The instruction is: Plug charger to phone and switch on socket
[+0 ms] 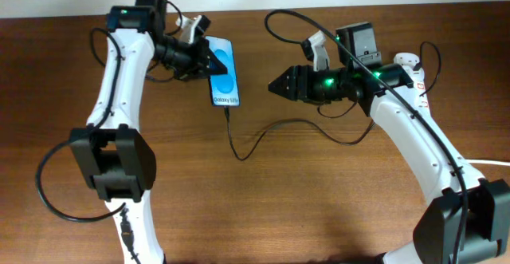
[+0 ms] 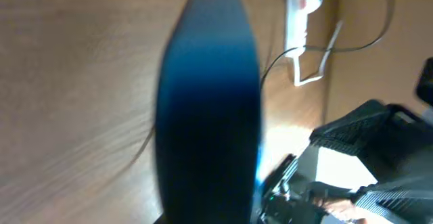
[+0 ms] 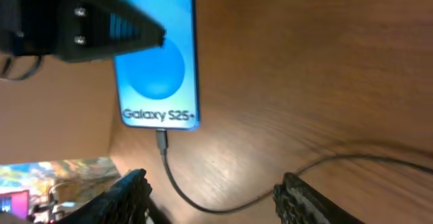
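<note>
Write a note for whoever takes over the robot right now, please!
Left fingers: over the phone; whether they grip it is unclear.
Right fingers: open, empty, pointing at the phone.
Charger: its plug tip sits in the phone's bottom end.
Socket: lies apart from the phone, an adapter with a black cable plugged into it.
Done: plugging in looks finished.
Left: switch on the socket; its switch state cannot be read.
</note>
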